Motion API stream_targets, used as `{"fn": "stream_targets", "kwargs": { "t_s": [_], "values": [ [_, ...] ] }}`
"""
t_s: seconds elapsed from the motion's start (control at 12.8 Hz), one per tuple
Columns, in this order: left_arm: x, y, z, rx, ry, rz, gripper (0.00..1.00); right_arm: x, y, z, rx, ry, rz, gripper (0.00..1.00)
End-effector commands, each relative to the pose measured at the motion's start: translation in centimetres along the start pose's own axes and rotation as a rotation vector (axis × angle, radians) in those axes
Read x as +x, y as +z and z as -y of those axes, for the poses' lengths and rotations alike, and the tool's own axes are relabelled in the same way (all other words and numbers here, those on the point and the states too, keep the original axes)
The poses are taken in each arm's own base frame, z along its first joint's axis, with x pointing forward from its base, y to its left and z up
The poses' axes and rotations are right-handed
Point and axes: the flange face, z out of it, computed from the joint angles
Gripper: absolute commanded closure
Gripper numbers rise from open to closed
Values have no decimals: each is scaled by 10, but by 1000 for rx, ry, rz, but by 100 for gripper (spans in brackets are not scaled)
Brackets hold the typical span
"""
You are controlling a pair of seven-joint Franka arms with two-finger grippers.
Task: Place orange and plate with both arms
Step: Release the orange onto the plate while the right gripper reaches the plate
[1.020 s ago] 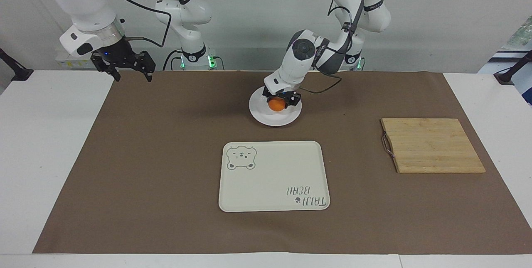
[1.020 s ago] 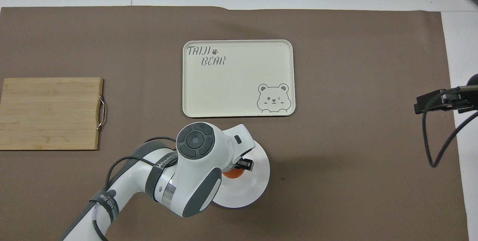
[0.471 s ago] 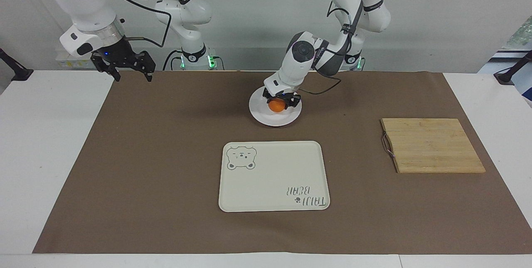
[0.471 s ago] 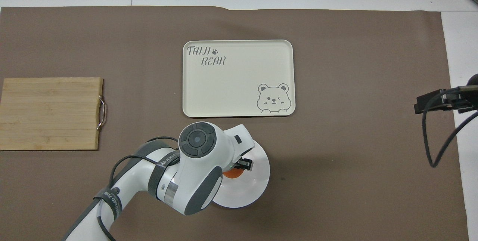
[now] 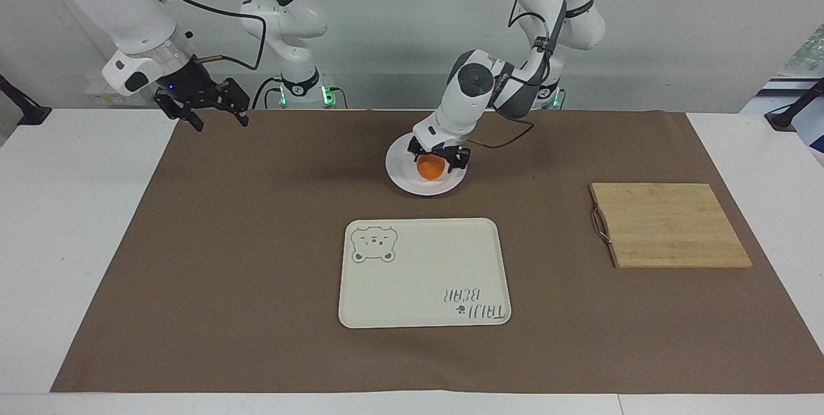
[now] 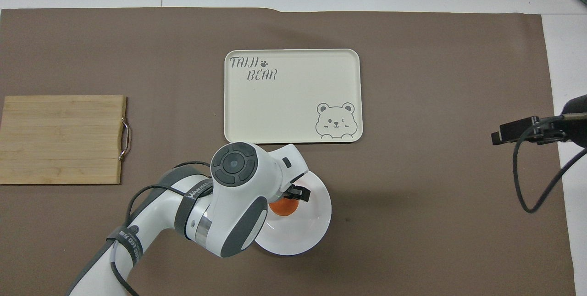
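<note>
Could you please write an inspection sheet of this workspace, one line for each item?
Surface: brown mat on a white table.
Job's things: orange lies on the plate; the plate stands on the mat, nearer to the robots than the tray.
Clutter: wooden cutting board toward the left arm's end.
Grippers: left gripper open, low around the orange; right gripper open, raised over the mat's edge, moving inward.
Cables: black cable loops at the left arm's wrist.
Surroundings: plain grey wall.
</note>
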Motion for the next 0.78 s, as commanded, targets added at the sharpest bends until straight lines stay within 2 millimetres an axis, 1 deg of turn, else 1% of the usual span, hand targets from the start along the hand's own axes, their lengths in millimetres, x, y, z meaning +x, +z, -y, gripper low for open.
{"fn": "stream_targets", "kwargs": {
  "t_s": [0.0, 0.08, 0.16, 0.24, 0.31, 0.39, 0.47, 0.55, 0.63, 0.71],
  "values": [
    [10, -28, 11, 43, 32, -46, 0, -7, 61, 4, 132, -21, 16, 0],
    [14, -44, 16, 66, 41, -60, 0, -5, 90, 9, 191, -42, 8, 0],
    [20, -65, 31, 85, 29, -79, 0, -2, 120, 7, 257, -62, -8, 0],
    [25, -90, 47, 107, 17, -108, 0, 0, 142, 8, 285, -72, -13, 0],
    [30, -112, 62, 134, 15, -131, 0, 0, 155, 16, 290, -74, -18, 0],
    [36, -134, 82, 148, 11, -145, 0, -2, 169, 20, 343, -76, -5, 0],
    [40, -155, 94, 154, 11, -142, 0, -4, 191, 23, 425, -125, -2, 0],
    [43, -184, 112, 174, 4, -138, 0, -5, 210, 22, 475, -131, 8, 0],
    [46, -215, 128, 198, 8, -146, 0, -6, 220, 26, 487, -129, 24, 0],
    [46, -243, 148, 206, 12, -153, 0, -8, 231, 40, 497, -148, 48, 0]
  ]
}}
